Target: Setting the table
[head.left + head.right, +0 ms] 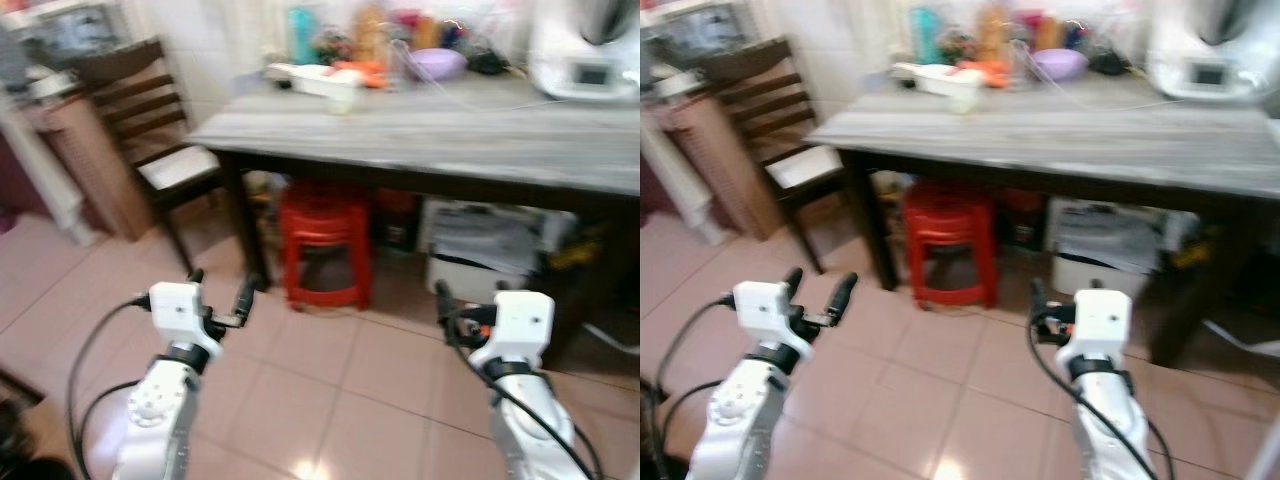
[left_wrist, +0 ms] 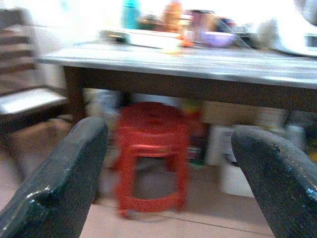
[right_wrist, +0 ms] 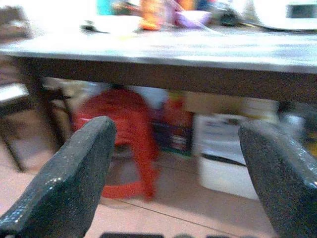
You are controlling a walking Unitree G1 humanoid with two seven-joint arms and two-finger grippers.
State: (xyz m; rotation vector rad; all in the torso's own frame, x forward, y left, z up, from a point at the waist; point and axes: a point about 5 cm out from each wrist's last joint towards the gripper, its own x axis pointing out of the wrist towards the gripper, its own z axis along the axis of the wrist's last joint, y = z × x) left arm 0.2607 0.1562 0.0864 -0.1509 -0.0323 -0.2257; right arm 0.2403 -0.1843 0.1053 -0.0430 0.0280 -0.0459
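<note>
Counter (image 1: 420,135): one purple bowl (image 1: 437,63), contents unclear; one red stool (image 1: 323,245) beneath; left gripper (image 1: 220,295) and right gripper (image 3: 178,163), both wide, empty

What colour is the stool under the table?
Red; the stool shows best in the left wrist view.

Matt grey wood-grain table (image 1: 420,135) – glossy red plastic stool (image 1: 325,245), shiny floor tiles (image 1: 330,390).
</note>
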